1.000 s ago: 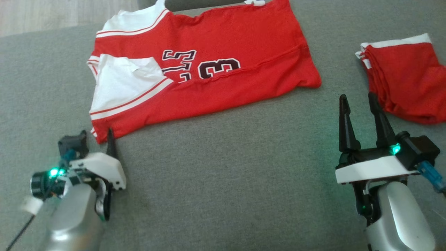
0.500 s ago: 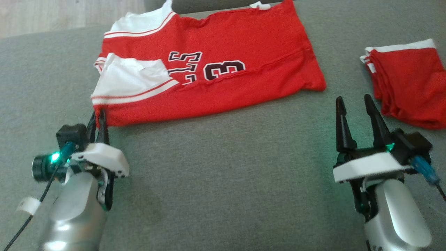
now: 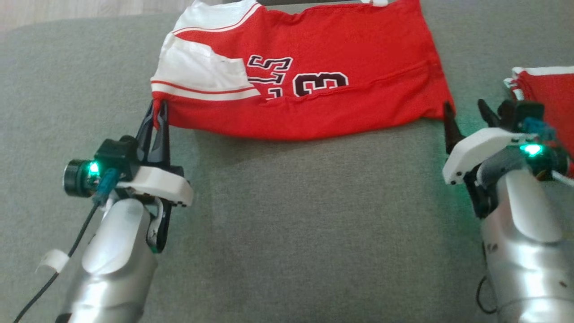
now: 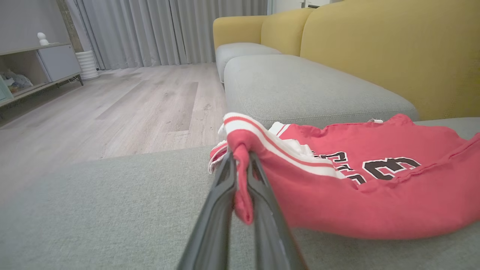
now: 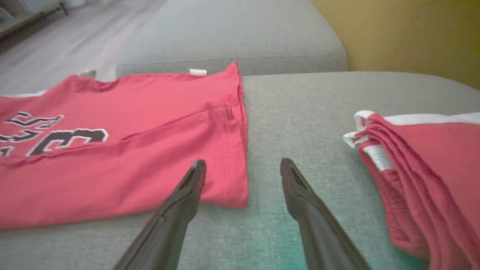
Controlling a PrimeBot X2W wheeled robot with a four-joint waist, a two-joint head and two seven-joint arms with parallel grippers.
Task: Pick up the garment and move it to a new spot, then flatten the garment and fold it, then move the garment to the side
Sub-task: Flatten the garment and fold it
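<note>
A red jersey garment (image 3: 314, 58) with white sleeves and dark numbers lies spread across the grey sofa cushion (image 3: 291, 224). My left gripper (image 3: 157, 110) is shut on its near left corner, just below the white striped sleeve. In the left wrist view the red cloth (image 4: 356, 198) is pinched between the closed fingers of my left gripper (image 4: 240, 157) and is lifted slightly. My right gripper (image 3: 464, 107) stands open at the garment's near right corner. In the right wrist view the corner of the garment (image 5: 131, 157) lies between the spread fingers of my right gripper (image 5: 243, 165).
A second red piece with white trim (image 3: 549, 89) lies folded at the right, close beside my right gripper (image 5: 431, 180). A yellow sofa backrest (image 4: 375, 45) rises behind the cushion. Wooden floor (image 4: 112, 101) lies beyond the cushion's left edge.
My left gripper has shut on the garment's near left corner and raised it a little. My right gripper has moved forward to the near right corner. The camera has shifted too.
</note>
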